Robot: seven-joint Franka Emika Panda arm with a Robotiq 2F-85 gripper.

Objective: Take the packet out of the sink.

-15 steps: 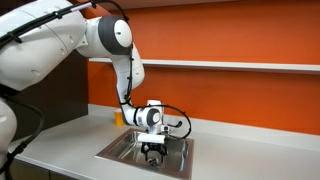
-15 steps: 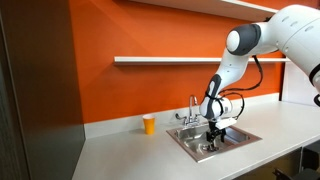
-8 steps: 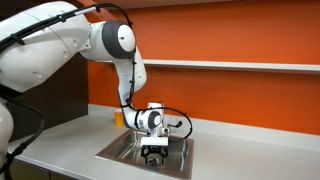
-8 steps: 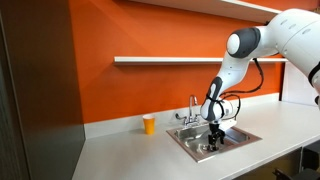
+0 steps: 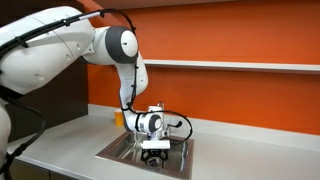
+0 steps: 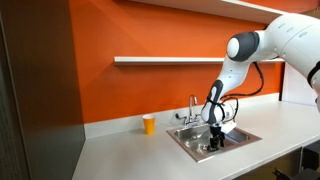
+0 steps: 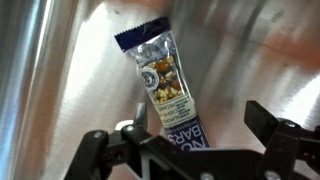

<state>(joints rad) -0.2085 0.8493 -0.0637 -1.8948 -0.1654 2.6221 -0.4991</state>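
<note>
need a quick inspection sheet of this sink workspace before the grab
surface: grey counter with the steel sink set into it
job's things: packet, a snack-bar wrapper, lying flat on the sink floor
clutter: small yellow-orange cup on the counter, outside the sink, to one side of the faucet
gripper: gripper down in the sink, open, fingers either side of the packet's lower end
cables: black cable looped at the wrist
surroundings: orange wall, shelf above
</note>
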